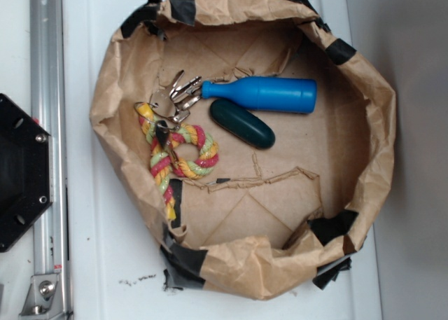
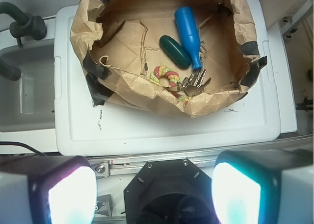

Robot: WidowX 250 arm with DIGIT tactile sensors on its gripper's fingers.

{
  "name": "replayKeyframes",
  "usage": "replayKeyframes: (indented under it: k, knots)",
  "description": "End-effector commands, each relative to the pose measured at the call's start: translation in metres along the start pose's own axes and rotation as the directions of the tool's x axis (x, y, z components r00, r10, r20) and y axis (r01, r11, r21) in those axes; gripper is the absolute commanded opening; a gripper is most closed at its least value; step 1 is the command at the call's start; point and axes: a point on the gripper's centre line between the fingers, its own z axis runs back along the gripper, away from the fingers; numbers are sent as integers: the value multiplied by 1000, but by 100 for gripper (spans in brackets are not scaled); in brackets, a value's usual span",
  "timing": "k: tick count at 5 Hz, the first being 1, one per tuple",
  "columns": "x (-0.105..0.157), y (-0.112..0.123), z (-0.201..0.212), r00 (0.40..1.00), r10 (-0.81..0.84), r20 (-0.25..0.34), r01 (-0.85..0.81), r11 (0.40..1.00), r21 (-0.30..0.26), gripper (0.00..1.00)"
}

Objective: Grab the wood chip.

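A white lid [image 1: 231, 26] carries a crumpled brown paper bag [image 1: 378, 145], rolled down into a shallow bowl and patched with black tape [image 1: 183, 258]. Inside it, in the exterior view, a blue plastic bottle [image 1: 260, 94] lies on its side at the far middle; just near of it, touching or almost so, is a dark green oval object [image 1: 242, 123]. To the left sit a red, yellow and green rope ring [image 1: 183, 152] and a bunch of keys [image 1: 173, 96], the keys resting against the ring.

The wood chip can be told apart in the wrist view as a brown sliver inside the bag, at its left.

The gripper [image 2: 154, 194] hangs high above the near side of the lid, its two pads [image 2: 72, 194] spread wide with nothing between them. The task seems to be at its start: the next move calls for moving over the chip before descending.

No brand, label or writing can be read
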Motion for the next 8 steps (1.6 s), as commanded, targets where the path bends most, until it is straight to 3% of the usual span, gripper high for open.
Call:
replayKeyframes:
  k: [1,2,3,4,5,8]
  knots:
    - [0,0,0,1000,0,0,0,1000,0,100]
    - [48,-6,-22,999,1,37,-3,999,33,100]
    - [96,-2,-44,999,17,42,-18,1000,24,100]
    - [131,1,-75,964,233,125,-233,972,-21,100]
    - [147,-2,-113,881,457,121,-426,878,-219,100]
    - [147,-2,-113,881,457,121,-426,878,-219,100]
